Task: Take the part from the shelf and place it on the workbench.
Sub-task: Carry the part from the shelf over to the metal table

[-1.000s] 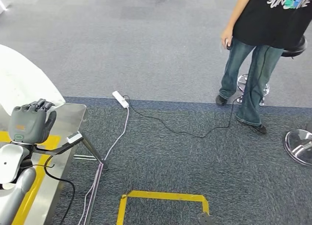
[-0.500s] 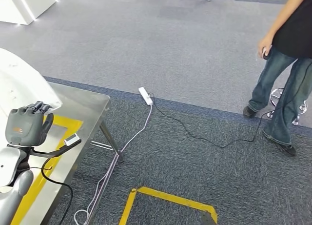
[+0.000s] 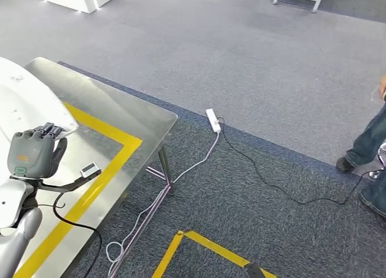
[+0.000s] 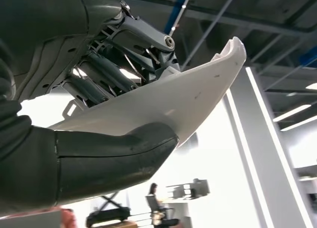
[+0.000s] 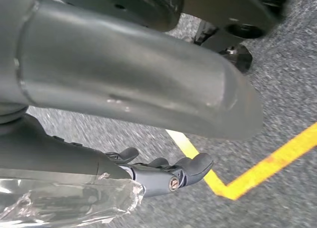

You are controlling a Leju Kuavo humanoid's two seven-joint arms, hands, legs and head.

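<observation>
- The white part (image 3: 27, 100), a large curved panel, is at the far left of the head view, held above the near left of the steel surface (image 3: 136, 118).
- The left robot hand (image 3: 34, 151) grips the part; in the left wrist view its thumb (image 4: 112, 156) lies under the part's white edge (image 4: 194, 97) and its darker fingers (image 4: 101, 74) sit on the other side.
- The surface carries a yellow tape line (image 3: 98, 172) that turns a corner near its right edge.
- A white power strip (image 3: 212, 120) lies on the grey carpet past the surface's corner, with a pale cable and a black cable (image 3: 273, 187) trailing from it.
- Yellow floor tape (image 3: 200, 242) marks a corner on the carpet.
- A person's legs in jeans (image 3: 371, 145) stand at the right edge.
- The right robot hand (image 5: 168, 171) hangs over the carpet, holding nothing, fingers loosely extended.
</observation>
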